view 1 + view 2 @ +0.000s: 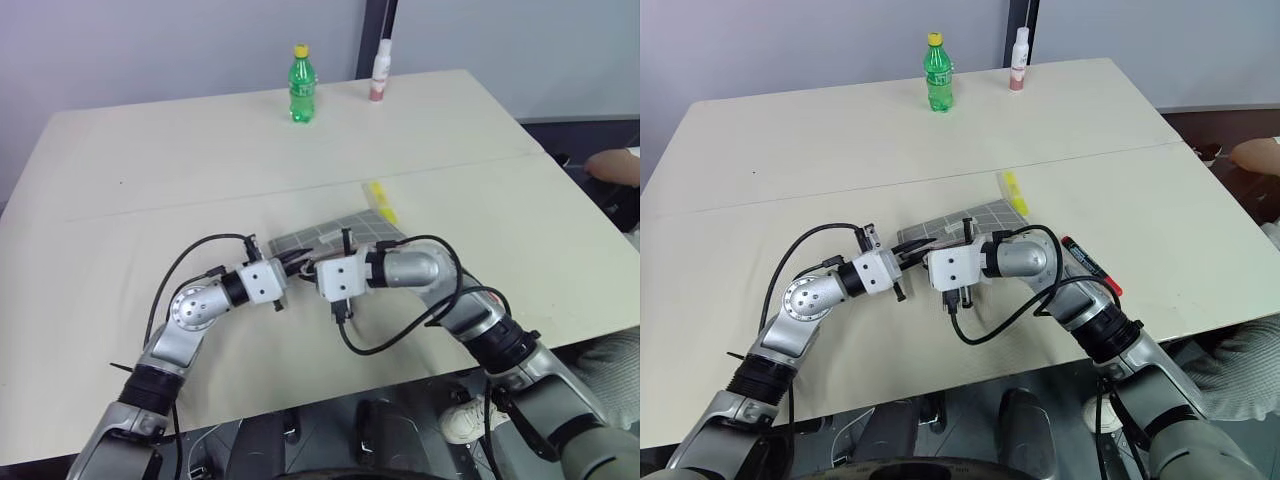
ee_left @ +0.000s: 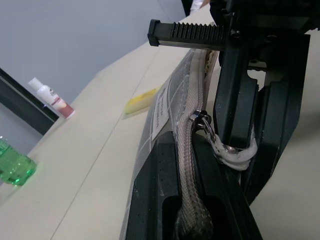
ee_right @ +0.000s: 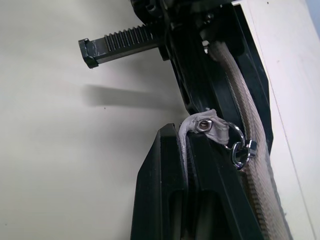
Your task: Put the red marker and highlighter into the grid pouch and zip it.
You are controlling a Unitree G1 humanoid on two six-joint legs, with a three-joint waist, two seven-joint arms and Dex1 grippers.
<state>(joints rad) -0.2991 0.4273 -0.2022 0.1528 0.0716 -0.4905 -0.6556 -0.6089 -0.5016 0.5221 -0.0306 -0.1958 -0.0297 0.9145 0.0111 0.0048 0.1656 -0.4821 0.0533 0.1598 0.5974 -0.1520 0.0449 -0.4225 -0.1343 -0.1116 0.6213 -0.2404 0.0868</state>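
Both grippers meet over the flat grey fabric grid pouch with white grid lines (image 1: 940, 229) near the middle of the pale beige table (image 1: 790, 150); the left gripper (image 2: 200, 190) has its black fingers pressed together on the end of the pouch's zipper band, and the right gripper (image 3: 187, 150) has its fingers pinched shut on the pale fabric pull tab (image 3: 207, 126) linked by metal rings to the zipper slider; the stubby translucent yellow highlighter (image 1: 1013, 192) lies on the table just beyond the pouch, and the slim red marker with black end (image 1: 1092, 266) lies on the table to the right of the right forearm, so neither appears to be inside yet; judged from its look, the pouch is light, soft and limp, likely to buckle unless one end is held taut while the tab is drawn; the pens look light, rigid and smooth, best taken across the barrel; a small white label patch (image 2: 161, 107) sits on the pouch, its writing too small to read; a green plastic bottle with yellow cap (image 1: 937, 72) and a small white-and-pink bottle (image 1: 1019, 61) stand at the far edge, labels illegible.
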